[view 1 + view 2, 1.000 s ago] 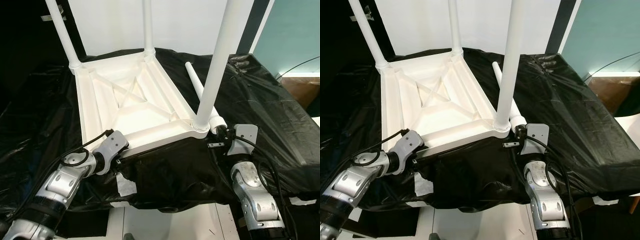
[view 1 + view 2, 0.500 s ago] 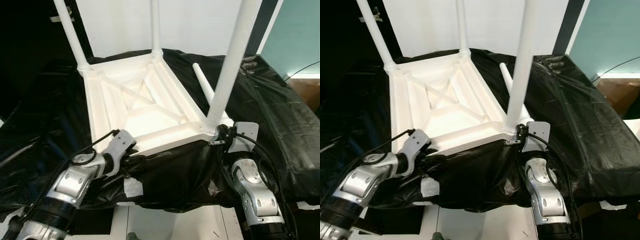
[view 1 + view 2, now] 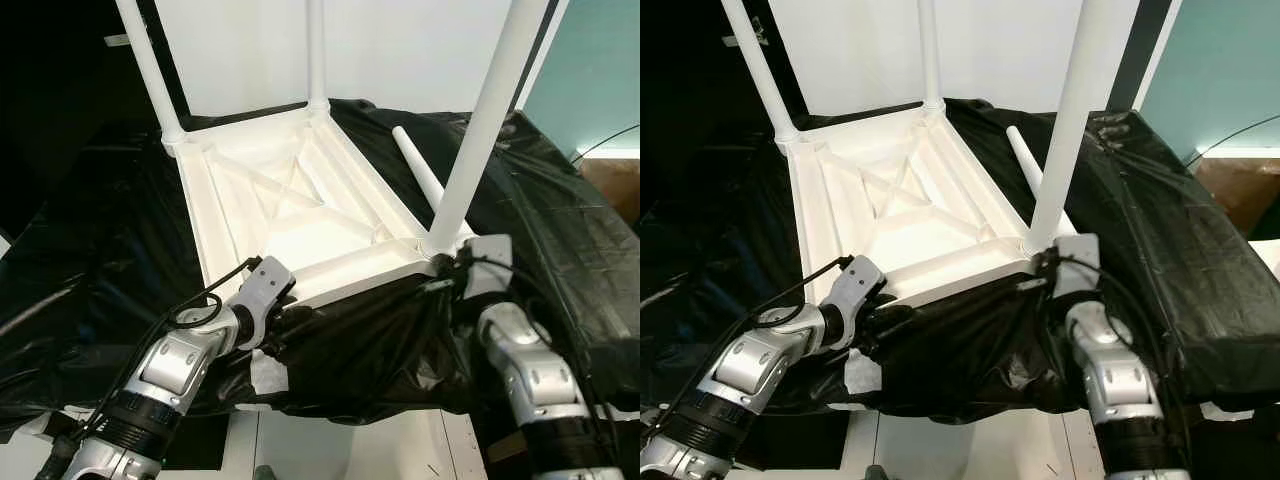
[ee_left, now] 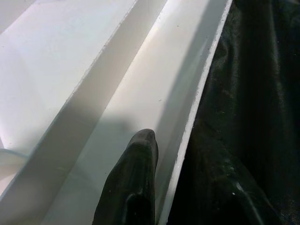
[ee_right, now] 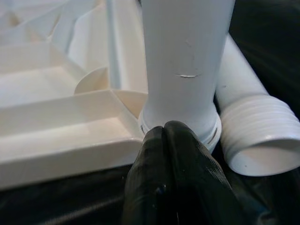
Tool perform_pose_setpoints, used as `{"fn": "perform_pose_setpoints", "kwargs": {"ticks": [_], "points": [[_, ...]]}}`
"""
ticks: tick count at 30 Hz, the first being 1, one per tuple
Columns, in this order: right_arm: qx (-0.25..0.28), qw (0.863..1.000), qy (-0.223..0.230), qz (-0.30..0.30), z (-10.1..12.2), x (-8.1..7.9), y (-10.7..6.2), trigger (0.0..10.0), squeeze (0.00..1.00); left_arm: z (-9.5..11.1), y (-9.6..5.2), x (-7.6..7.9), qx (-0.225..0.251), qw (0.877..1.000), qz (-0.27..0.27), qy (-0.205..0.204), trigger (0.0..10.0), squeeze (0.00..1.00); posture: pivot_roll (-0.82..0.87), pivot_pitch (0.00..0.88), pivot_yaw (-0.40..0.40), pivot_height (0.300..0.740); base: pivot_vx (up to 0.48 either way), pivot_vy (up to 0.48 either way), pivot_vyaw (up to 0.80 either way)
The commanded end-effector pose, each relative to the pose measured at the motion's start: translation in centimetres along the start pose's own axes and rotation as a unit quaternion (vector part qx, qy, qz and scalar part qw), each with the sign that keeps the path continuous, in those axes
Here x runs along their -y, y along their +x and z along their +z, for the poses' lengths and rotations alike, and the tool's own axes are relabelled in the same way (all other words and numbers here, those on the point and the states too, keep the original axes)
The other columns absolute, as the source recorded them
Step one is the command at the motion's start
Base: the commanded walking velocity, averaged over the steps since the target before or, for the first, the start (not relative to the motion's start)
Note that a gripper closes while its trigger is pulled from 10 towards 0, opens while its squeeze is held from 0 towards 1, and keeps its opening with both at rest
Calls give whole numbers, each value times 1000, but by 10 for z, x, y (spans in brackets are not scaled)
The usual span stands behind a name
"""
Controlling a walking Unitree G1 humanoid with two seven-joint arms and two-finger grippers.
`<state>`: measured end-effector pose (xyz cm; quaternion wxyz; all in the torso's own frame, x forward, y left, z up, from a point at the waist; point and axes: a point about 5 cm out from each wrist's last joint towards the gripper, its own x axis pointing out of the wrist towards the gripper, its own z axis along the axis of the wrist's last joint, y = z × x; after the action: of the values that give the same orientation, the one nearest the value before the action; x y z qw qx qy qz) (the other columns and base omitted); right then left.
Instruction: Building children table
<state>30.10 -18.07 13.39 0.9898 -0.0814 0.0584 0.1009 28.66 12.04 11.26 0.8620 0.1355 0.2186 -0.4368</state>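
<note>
Upturned table (image 3: 290,215) — left gripper's (image 3: 283,300) fingers (image 4: 131,187) astride its rim.

White table (image 3: 290,215) upside down, three legs up; loose leg (image 3: 420,172) seemingly lying just beside

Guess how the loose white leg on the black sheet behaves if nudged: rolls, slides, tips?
The loose leg is a smooth round tube lying flat, so it probably rolls sideways. The wrinkled black sheet may slow it. It looks like hollow plastic, open at its threaded end, so likely light and stiff.
</note>
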Motion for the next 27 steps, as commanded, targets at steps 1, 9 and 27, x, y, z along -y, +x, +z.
{"fn": "perform_pose_setpoints", "kwargs": {"ticks": [1, 9, 27], "points": [[-30, 999, 3, 32, -9, -6, 2, 10000, 0, -20, 5, 8, -41, 999, -9, -25, 10000, 0, -28, 50, -7, 740, 0, 0, 0], [-78, 994, -20, 79, -19, -7, 4, 10000, 0, -21, 5, 13, -44, 998, 3, -35, 10000, 0, -11, 61, -17, 740, 0, 0, 0], [-104, 986, -94, 86, -17, 38, 27, 10000, 0, -25, -1, 23, -60, 997, -17, -39, 10000, 0, 10, 72, -17, 740, 0, 0, 0]]}}
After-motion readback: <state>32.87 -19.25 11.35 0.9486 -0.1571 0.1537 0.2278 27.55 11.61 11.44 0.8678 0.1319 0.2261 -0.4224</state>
